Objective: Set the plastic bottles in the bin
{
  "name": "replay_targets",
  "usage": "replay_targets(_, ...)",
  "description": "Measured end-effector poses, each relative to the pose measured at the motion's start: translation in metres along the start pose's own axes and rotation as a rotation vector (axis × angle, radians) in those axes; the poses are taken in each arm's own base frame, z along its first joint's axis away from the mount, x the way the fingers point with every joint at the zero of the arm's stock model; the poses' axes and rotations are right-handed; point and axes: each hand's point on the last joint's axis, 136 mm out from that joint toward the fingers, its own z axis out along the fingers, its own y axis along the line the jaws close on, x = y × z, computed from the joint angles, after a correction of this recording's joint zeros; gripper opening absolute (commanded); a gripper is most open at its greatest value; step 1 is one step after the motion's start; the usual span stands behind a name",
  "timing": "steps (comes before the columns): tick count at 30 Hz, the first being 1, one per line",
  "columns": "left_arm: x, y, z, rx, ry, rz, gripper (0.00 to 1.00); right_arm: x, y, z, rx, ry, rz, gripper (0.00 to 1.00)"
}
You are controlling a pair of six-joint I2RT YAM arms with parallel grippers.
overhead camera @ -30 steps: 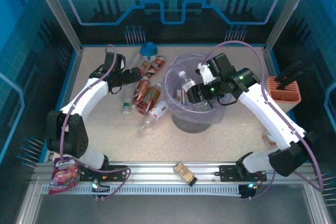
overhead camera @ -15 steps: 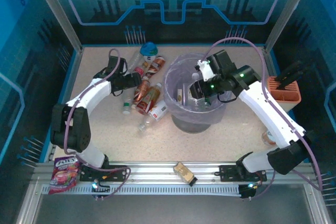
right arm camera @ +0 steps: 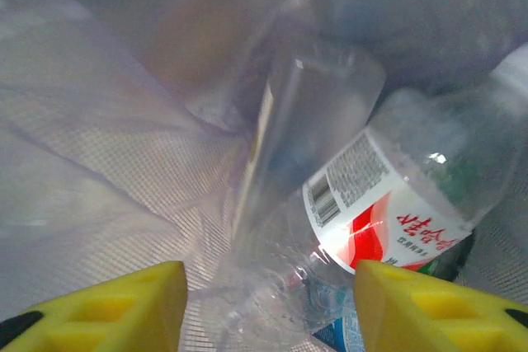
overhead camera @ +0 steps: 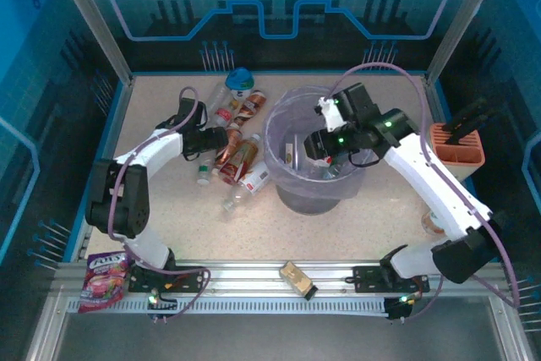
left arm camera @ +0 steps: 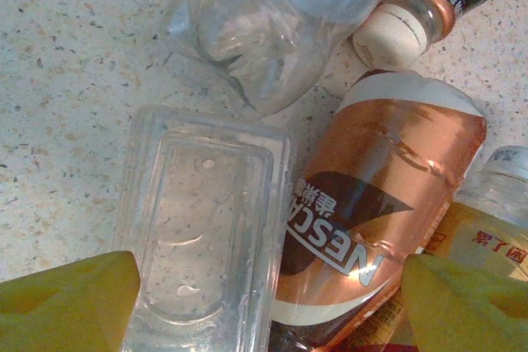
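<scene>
Bottle-clearing partly done: at least two plastic bottles lie inside the bin (overhead camera: 311,199), among them a clear one with a red-and-white label (right arm camera: 388,212) resting against the lavender liner (right arm camera: 99,138), directly below the right gripper (right arm camera: 272,302). That gripper hangs inside the bin's mouth with its yellow fingers about half spread. Nothing appears pinched between them, so it looks empty-handed.

Most of the job is yet to do. A cluster of loose bottles (overhead camera: 239,158) lies on the speckled table (overhead camera: 380,226) on the bin's outer side, right at the left gripper (left arm camera: 264,307), with a blue-capped bottle (overhead camera: 241,80) a little beyond the pile.

The left gripper is spread wide, low over that pile, and grips nothing. Between its fingertips lie a copper Nescafé bottle (left arm camera: 371,204) and, just beside it, a clear rectangular plastic bottle (left arm camera: 202,228). Whether either finger touches them cannot be told. Ahead of the fingertips sit a crushed clear bottle (left arm camera: 272,22) and a white-capped bottle neck (left arm camera: 400,26). The Nescafé bottle looks the likeliest next pick, though the rectangular one lies inside the same span.
</scene>
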Motion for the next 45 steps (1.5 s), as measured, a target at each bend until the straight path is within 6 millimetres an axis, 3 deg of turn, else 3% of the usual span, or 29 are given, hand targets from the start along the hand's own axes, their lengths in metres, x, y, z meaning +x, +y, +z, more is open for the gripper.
replay_targets(3, 0.005, 0.004, -0.004, -0.013, 0.003, 0.0, 0.84, -0.015, 0.005, -0.028, -0.011, -0.092, -0.009, 0.64)
replay_targets(6, 0.014, 0.011, -0.006, -0.034, 0.015, -0.003, 0.82, -0.022, 0.005, -0.044, -0.013, -0.147, -0.012, 0.64)
replay_targets(16, 0.018, 0.035, 0.0, -0.113, 0.027, -0.079, 0.66, -0.022, 0.004, -0.043, -0.014, -0.144, -0.008, 0.65)
replay_targets(26, 0.025, 0.04, 0.013, -0.127, 0.063, -0.085, 0.81, -0.022, 0.002, -0.043, -0.023, -0.143, 0.002, 0.66)
replay_targets(39, 0.026, 0.04, 0.012, -0.126, 0.064, -0.084, 0.51, -0.025, 0.001, -0.047, -0.02, -0.156, 0.005, 0.66)
replay_targets(42, 0.028, 0.043, 0.003, -0.146, 0.068, -0.082, 0.48, -0.033, 0.002, -0.055, -0.022, -0.189, 0.003, 0.66)
replay_targets(45, 0.021, 0.043, -0.018, -0.147, 0.033, -0.085, 0.45, -0.043, 0.006, -0.065, -0.033, -0.245, -0.007, 0.66)
